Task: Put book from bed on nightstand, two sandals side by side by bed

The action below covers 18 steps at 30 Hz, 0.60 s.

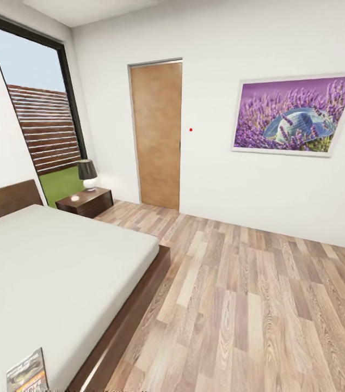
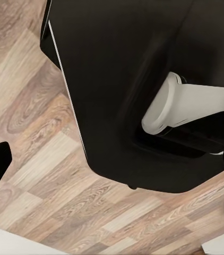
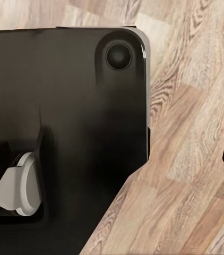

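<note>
Across the head view I see the bed taking up the left side, its white mattress bare except for the book, which lies flat near the mattress corner closest to me, at the bottom edge of the picture and partly cut off by it. Beyond the bed's far end a nightstand stands just beside the headboard, with a small dark-shaded lamp on top. Behind it is the tall window; a brown door is set in the far wall, and the lavender picture hangs to its right. Wood-plank floor covers the rest. Both wrist cameras look down at the robot's black base over the planks, with a pale grey part showing against it. I cannot tell whether either claw is open or closed, since no fingertips are clear to me.
</note>
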{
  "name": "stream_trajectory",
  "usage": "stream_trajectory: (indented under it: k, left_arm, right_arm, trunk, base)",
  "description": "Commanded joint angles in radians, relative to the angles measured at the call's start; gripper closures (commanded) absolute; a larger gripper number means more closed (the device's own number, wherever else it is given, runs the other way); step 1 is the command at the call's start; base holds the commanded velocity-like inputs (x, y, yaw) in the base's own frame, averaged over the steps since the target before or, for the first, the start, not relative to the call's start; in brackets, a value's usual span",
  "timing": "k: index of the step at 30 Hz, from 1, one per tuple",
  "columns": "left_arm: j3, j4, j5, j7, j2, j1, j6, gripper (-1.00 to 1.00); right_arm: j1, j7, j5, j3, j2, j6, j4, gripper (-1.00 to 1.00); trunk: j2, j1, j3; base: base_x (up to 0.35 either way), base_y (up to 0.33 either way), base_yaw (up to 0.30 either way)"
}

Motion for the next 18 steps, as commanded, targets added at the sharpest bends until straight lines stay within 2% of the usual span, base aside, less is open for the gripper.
stream_trajectory:
  k: [1, 18]
  left_arm:
    - [-0.004, -0.004, 0.01, 0.0, 0.001, 0.001, 0.007, -1.0]
    - [-0.003, -0.004, 0.009, 0.0, 0.0, 0.001, 0.007, -1.0]
  right_arm:
    - [0.0, 0.001, -0.011, 0.006, -0.001, -0.003, -0.002, -1.0]
    - [0.0, 0.001, -0.011, 0.006, -0.001, -0.003, 0.0, -1.0]
  trunk:
    - [-0.002, 0.001, -0.002]
    - [-0.002, 0.001, -0.003]
  base:
    - [0.001, 0.0, 0.289]
    - [0.0, 0.0, 0.289]
